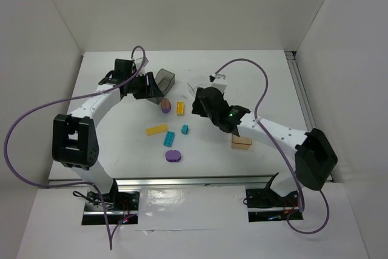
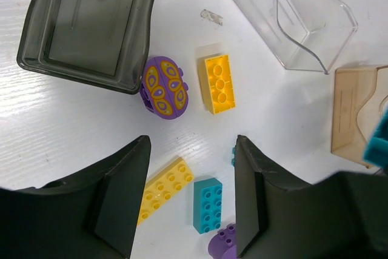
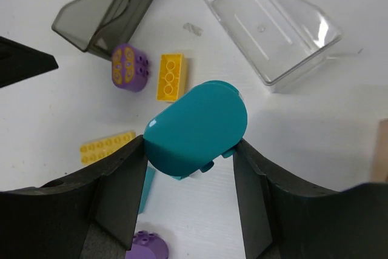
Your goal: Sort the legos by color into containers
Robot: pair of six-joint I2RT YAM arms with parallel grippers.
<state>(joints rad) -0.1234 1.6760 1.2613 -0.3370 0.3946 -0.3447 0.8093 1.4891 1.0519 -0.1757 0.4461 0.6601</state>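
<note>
Right hand [image 3: 189, 150] closed on a teal rounded brick [image 3: 197, 122], centre frame, above the bench [image 3: 303, 137]. Left hand [image 2: 191, 147] open, nothing between its fingers. Purple oval brick [image 2: 163, 87] lies just above it, at the corner of the dark grey bin [image 2: 73, 71], upper left. A yellow brick [image 2: 218, 83] lies beside the oval, and the clear bin [image 2: 303, 47] is at upper right.

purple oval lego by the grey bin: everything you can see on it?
The purple oval lego is a rounded, glossy plastic piece; the face toward the camera carries yellow leaf-shaped markings, with small purple bumps at its edge. It lies loose on the white table at a corner of the smoky grey bin, touching it or nearly so; I cannot tell which. A yellow brick lies beside it, apart. The left gripper hangs open nearby, not touching it.
</note>
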